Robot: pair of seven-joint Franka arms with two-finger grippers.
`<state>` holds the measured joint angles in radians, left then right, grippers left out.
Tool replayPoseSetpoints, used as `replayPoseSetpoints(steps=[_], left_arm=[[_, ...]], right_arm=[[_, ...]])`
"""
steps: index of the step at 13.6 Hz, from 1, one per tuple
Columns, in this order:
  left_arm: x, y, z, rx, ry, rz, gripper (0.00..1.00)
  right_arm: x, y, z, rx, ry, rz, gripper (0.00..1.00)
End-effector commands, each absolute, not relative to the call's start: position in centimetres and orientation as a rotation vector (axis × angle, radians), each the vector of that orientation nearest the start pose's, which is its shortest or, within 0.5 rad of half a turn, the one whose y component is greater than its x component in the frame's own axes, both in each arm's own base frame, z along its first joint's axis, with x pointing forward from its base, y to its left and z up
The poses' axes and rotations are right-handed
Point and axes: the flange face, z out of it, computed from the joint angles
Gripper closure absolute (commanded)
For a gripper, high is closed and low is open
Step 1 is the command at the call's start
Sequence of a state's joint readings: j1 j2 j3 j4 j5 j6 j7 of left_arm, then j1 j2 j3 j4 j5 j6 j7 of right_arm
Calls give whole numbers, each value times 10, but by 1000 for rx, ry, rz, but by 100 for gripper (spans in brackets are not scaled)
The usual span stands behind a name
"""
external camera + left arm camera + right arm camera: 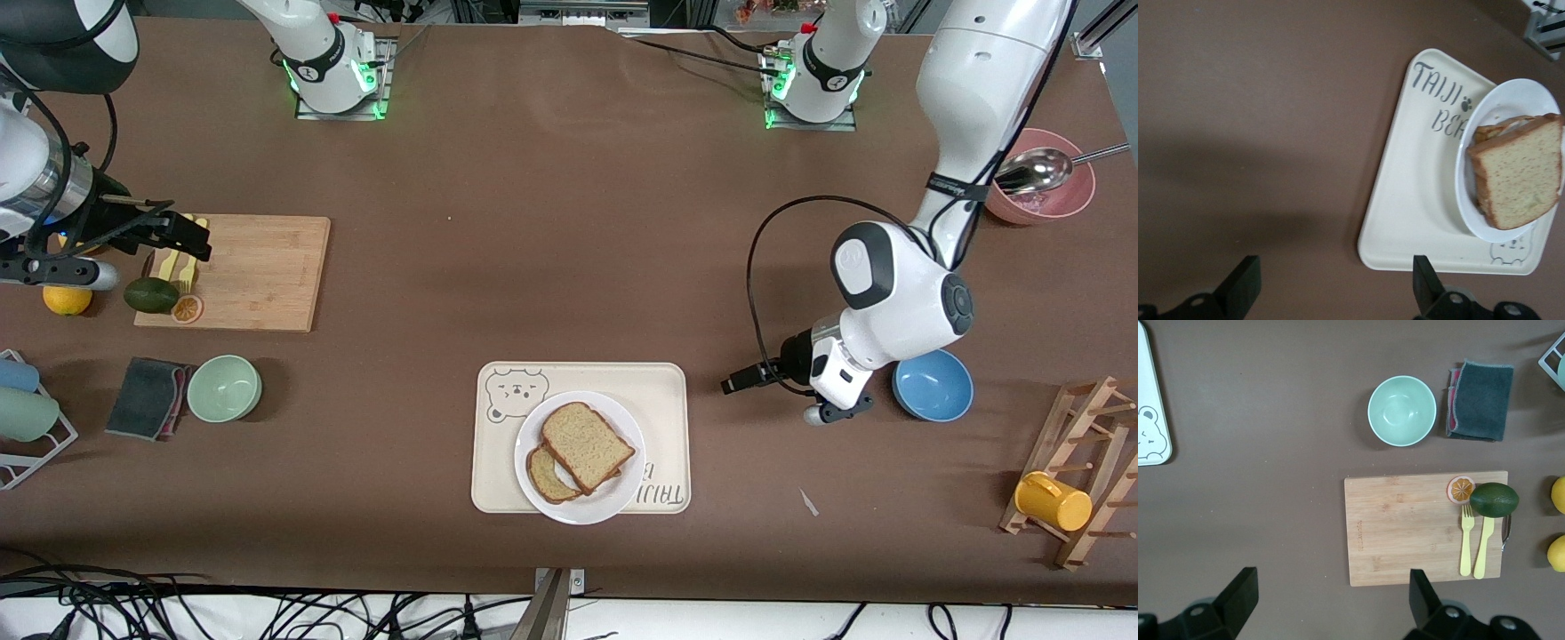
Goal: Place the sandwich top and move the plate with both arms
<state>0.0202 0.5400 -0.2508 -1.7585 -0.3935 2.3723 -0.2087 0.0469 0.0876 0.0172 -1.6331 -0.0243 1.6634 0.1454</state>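
The round white plate point(613, 502) point(1511, 93) rests on a cream bear-printed tray point(662, 391) point(1418, 200) toward the front camera. The sandwich top point(587, 444) point(1521, 173) lies askew on a lower bread slice point(547, 477) on that plate. My left gripper point(827, 411) point(1335, 283) hangs open and empty over bare table between the tray and a blue bowl point(933, 384). My right gripper point(178, 236) point(1331, 600) is open and empty in the air over the cutlery end of a wooden cutting board point(267, 267) point(1405, 533), toward the right arm's end of the table.
On the board lie an avocado point(149, 295), an orange slice and yellow cutlery. Nearer the front camera stand a green bowl point(224, 388) and a dark cloth point(147, 397). A pink bowl with a spoon point(1049, 191) and a rack holding a yellow mug point(1053, 500) occupy the left arm's end.
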Motion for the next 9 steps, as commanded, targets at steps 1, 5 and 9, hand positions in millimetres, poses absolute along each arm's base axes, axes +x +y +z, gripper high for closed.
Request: replayPoseSetpoints(steps=[1, 5, 9], left_arm=[[646, -122, 312, -3371, -440, 64, 0], [634, -101, 354, -3239, -306, 84, 0], [626, -66, 405, -3113, -258, 82, 0]], right_arm=[[578, 35, 557, -3154, 107, 88, 0], [578, 36, 557, -3154, 105, 90, 0], [580, 36, 556, -3153, 104, 85, 0]])
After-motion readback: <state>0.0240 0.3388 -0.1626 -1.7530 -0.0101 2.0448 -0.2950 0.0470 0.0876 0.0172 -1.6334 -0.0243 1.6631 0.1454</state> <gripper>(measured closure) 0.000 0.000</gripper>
